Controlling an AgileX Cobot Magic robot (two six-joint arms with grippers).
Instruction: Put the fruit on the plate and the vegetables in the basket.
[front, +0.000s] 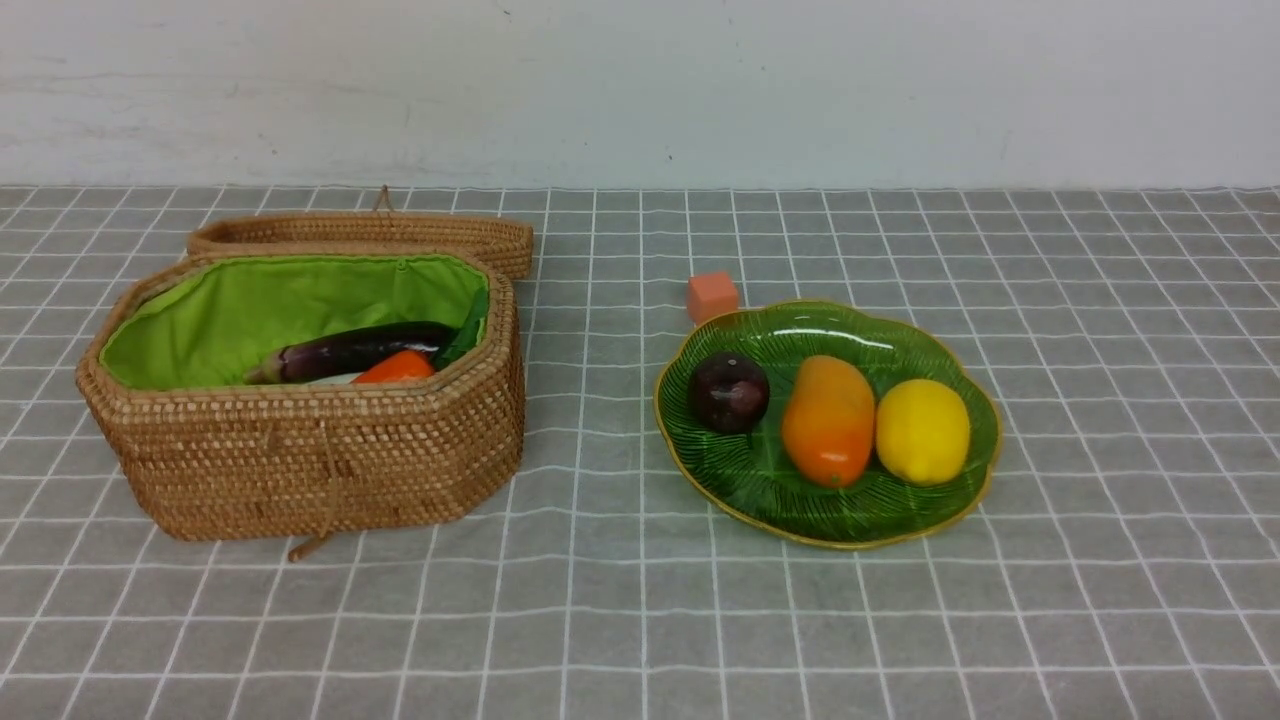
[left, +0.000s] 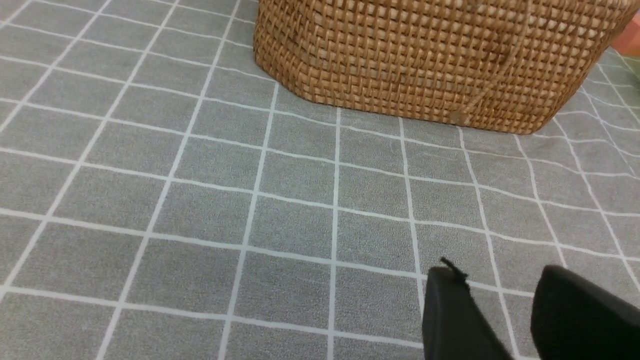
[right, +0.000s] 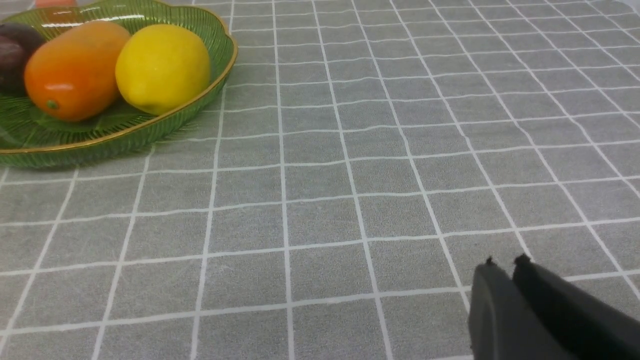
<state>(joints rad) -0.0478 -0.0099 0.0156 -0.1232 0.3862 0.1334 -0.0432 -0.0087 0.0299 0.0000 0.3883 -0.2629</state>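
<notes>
3 fruits (front: 829, 420) sit on the plate (front: 985, 400); eggplant (front: 352, 350) and carrot (front: 396, 367) show in the basket (front: 300, 460). Left jaws (left: 500, 295) stand narrowly apart, empty; right jaws (right: 505, 265) nearly together, empty. Sorting looks done: best retreat clear of both, low over the surface (front: 640, 620).

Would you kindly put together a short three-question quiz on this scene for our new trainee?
1. True or false: the lemon lies on the plate.
2. Which vegetable shows dark purple inside the basket? A) eggplant B) broccoli C) corn
3. Fill in: the small orange cube sits on the ___, just behind the plate.

Key: 1 true; 2 A; 3 tablecloth.
</notes>
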